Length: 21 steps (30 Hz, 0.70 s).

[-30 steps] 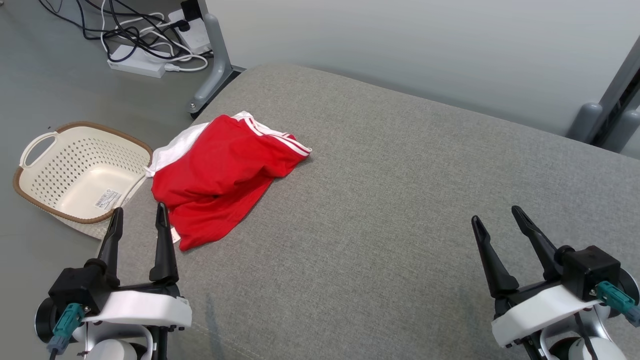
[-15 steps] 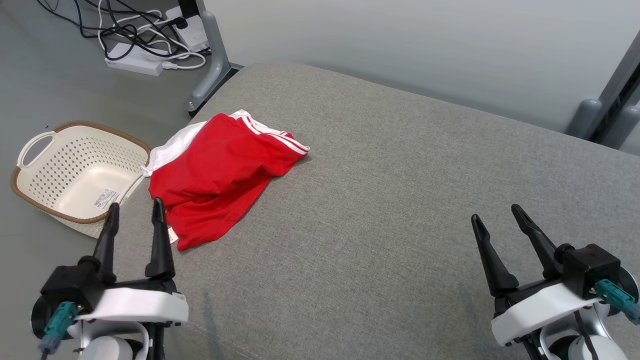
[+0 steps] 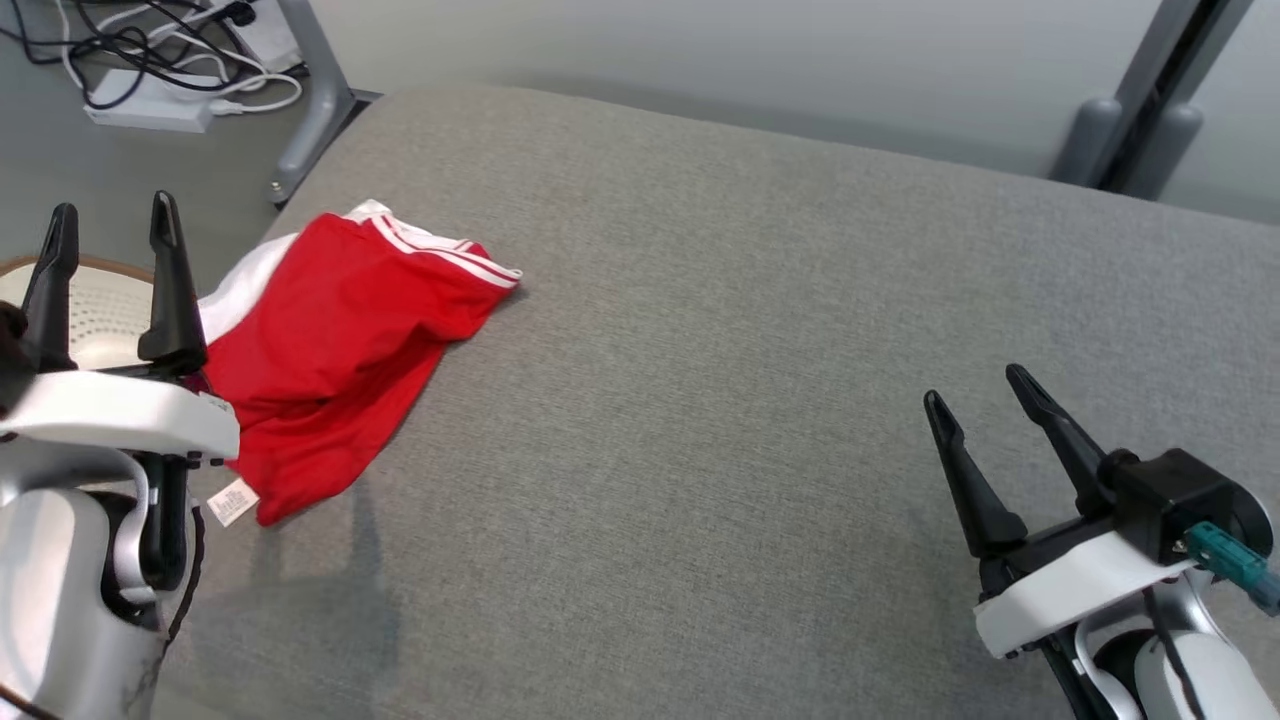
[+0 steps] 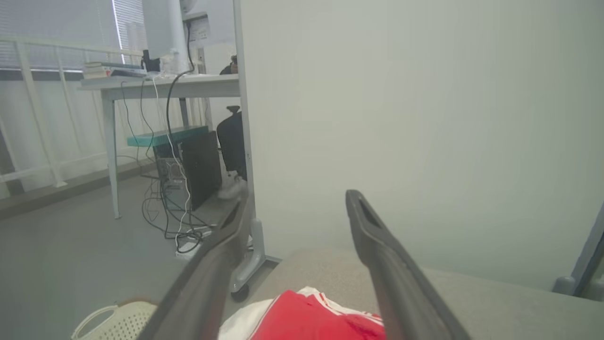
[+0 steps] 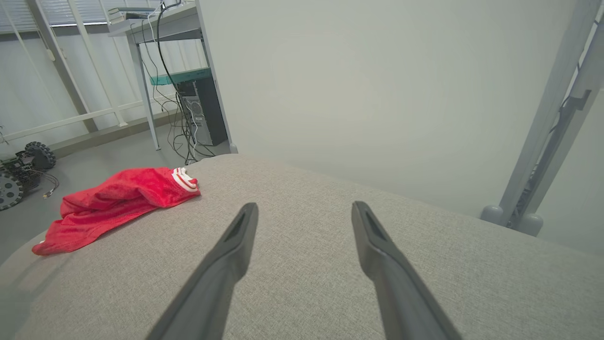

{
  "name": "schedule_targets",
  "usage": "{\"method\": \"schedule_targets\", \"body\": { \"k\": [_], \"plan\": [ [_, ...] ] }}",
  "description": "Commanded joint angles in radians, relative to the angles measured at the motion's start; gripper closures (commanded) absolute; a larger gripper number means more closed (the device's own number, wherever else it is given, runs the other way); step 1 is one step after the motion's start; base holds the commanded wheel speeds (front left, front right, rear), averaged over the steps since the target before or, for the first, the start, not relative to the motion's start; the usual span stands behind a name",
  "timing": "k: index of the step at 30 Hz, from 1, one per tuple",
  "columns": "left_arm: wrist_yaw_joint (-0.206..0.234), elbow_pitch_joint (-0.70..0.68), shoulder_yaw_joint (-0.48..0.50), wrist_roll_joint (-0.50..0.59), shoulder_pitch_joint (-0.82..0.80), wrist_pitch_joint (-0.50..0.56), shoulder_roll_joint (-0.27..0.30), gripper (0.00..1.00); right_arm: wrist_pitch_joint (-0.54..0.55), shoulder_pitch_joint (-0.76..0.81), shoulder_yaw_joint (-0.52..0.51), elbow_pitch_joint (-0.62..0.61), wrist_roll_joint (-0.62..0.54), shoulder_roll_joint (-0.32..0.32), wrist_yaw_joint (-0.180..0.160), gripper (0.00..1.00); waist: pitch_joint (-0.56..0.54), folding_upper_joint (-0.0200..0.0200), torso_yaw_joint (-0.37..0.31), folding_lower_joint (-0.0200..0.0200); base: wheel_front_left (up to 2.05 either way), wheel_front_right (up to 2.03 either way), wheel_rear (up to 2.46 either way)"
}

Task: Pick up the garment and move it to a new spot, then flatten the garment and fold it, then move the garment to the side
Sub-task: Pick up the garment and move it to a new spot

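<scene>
- The grey cushion (image 3: 750, 400) is mostly bare, which leaves plenty of room for a new spot and for flattening.
- The red garment (image 3: 330, 340) lies crumpled along the cushion's left edge, toward the far-left corner. Its white part spills over that edge, so the pickup looks not yet begun.
- The left gripper (image 3: 112, 205) hangs at the left edge just beside the garment, jaws spread and empty, probably staged to reach for it.
- The right gripper (image 3: 977, 386) waits near the near-right corner, jaws spread, well apart from the garment.
- A white label (image 3: 232, 502) marks the garment's near tip.
</scene>
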Motion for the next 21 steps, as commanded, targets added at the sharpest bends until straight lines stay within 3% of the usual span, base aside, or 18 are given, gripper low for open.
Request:
{"method": "schedule_targets", "body": {
  "k": [1,11,21],
  "plan": [
    [-0.013,0.037,-0.002,-0.016,-0.030,0.012,0.001,0.00,0.005,-0.022,0.002,-0.008,0.006,-0.014,0.000,0.00,0.054,0.0000,-0.054,0.0000,0.00,0.00,0.00],
    [-0.143,0.514,-0.014,-0.117,-0.227,0.073,-0.026,0.00,0.022,-0.079,-0.002,-0.053,0.009,-0.056,0.000,0.00,0.207,0.0000,-0.175,0.0000,0.00,0.00,0.00],
    [-0.211,0.866,-0.007,-0.181,-0.342,0.122,-0.054,0.00,0.016,-0.115,-0.004,-0.066,0.016,-0.076,0.000,0.00,0.282,0.0000,-0.217,0.0000,0.00,0.00,0.00]
  ]
}}
